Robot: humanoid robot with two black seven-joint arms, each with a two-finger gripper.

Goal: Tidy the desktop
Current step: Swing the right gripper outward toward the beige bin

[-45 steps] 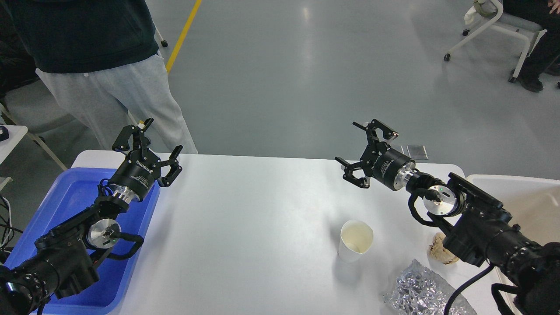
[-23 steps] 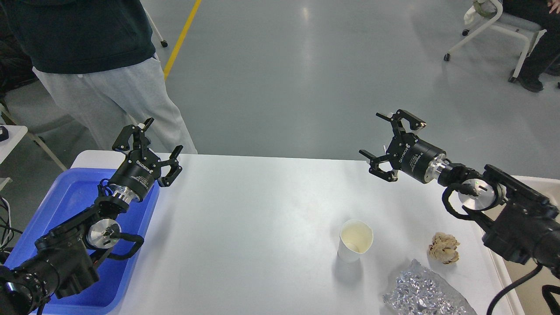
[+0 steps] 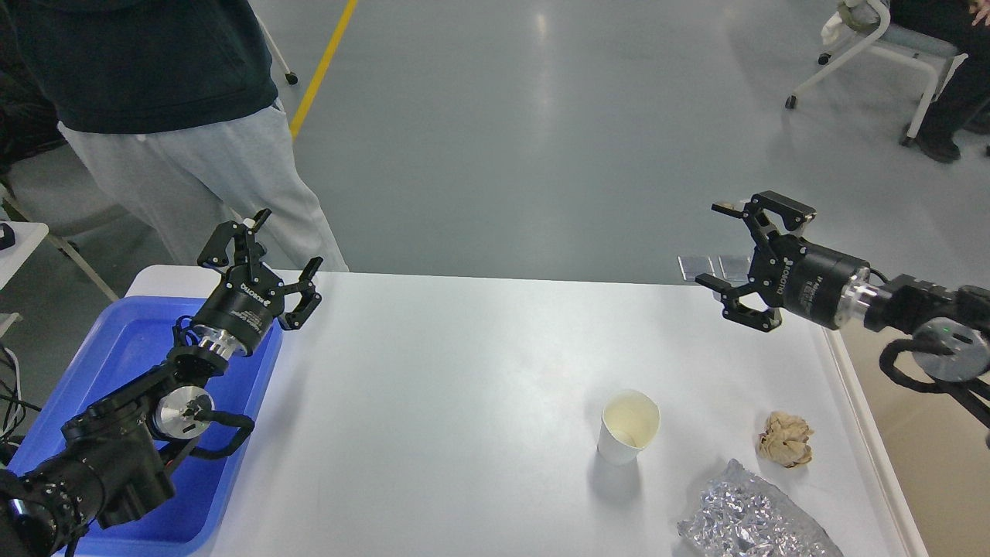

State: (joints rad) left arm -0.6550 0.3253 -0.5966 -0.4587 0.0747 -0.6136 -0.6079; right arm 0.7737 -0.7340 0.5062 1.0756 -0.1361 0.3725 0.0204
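The white desktop (image 3: 464,387) fills the middle of the head view. On its right part stand a white paper cup (image 3: 628,425), upright and open, a crumpled beige paper ball (image 3: 786,449) and a crumpled sheet of silver foil (image 3: 746,518) at the front edge. My left gripper (image 3: 267,247) is open and empty above the desktop's far left corner, by the blue tray. My right gripper (image 3: 731,251) is open and empty, held above the far right edge, well clear of the cup and paper ball.
A blue plastic tray (image 3: 116,363) lies at the left under my left arm. A beige bin (image 3: 928,456) sits just off the right edge. A person in grey trousers (image 3: 201,170) stands behind the far left corner. A chair (image 3: 889,46) stands far right.
My right arm has swung right and back, from above the desktop near the cup to its far right edge, uncovering the paper ball. The left arm has not moved.
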